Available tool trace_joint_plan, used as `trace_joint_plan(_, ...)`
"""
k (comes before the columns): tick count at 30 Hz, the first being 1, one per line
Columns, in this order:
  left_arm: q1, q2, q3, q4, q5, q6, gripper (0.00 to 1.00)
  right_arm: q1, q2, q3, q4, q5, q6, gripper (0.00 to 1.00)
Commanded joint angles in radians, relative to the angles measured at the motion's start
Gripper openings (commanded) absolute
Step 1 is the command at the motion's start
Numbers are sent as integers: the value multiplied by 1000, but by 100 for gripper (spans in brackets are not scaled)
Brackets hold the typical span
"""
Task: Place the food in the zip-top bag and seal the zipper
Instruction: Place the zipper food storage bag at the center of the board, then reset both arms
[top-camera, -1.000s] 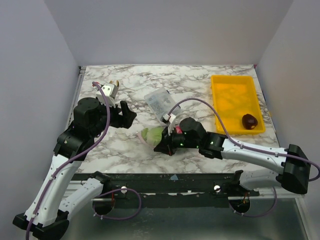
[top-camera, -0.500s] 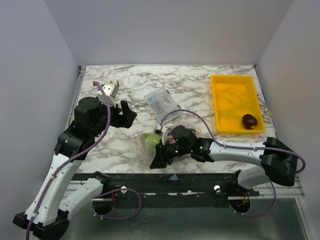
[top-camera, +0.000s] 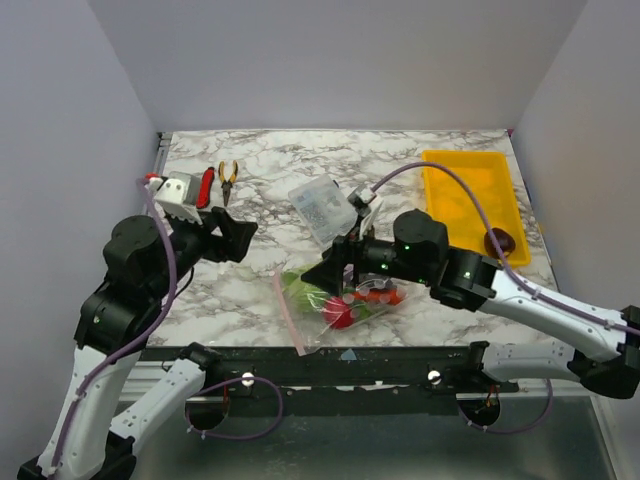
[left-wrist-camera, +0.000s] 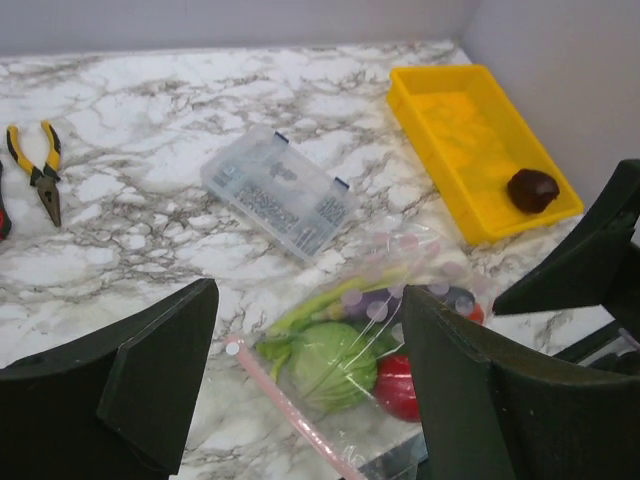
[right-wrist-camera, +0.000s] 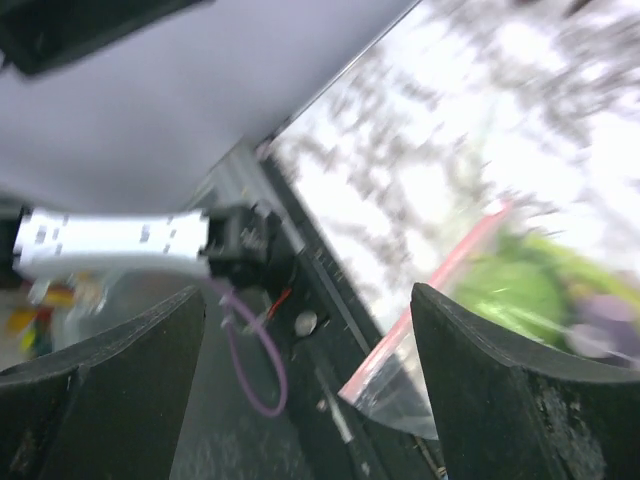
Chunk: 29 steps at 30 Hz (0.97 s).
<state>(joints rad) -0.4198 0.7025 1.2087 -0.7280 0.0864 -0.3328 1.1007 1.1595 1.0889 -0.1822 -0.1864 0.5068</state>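
Observation:
The zip-top bag lies flat at the table's near edge, and nothing grips it. Its zipper, a pink strip, runs along the left side. Food shows through the plastic: a pale green cabbage, a red fruit and long green pods. A dark maroon piece sits in the yellow tray. My right gripper hovers open well above the bag's far side; its blurred wrist view shows the bag's corner below the spread fingers. My left gripper is open, up and left of the bag.
A rigid clear plastic box lies behind the bag, mid-table. Yellow-handled pliers and a red utility knife rest at the back left. The bag's near corner reaches the table's front rail.
My right gripper opened, let the bag go and rose. The bag dropped flat near the front edge. My left arm drew back leftward, uncovering the pliers.

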Motion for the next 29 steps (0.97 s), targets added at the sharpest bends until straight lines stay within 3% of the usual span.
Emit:
trace_joint_plan(1, 4, -72, 66, 2, -68, -41, 76, 7, -68, 112, -284, 429, -48, 86)
trace_joint_plan(5, 4, -132, 97, 15, -127, -54, 78, 7, -138, 188, -395, 673, -74, 87)
trace_joint_plan(8, 4, -178, 112, 38, -167, -54, 80, 7, -199, 237, -429, 771, -104, 92)
trace_joint_plan(11, 4, -226, 114, 68, -197, -48, 82, 7, -254, 288, -427, 784, -134, 99)
trace_joint_plan(16, 4, -295, 91, 133, -249, -39, 86, 7, -342, 307, -364, 809, -185, 100)
trace_joint_plan(19, 4, -326, 76, 164, -289, -32, 98, 7, -374, 305, -344, 834, -213, 100)
trace_joint_plan(26, 4, -308, 77, 190, -329, -25, 99, 7, -461, 199, -211, 863, -240, 100)
trace_joint_plan(29, 4, -296, 80, 193, -313, -29, 99, 7, -465, 194, -233, 879, -255, 100)
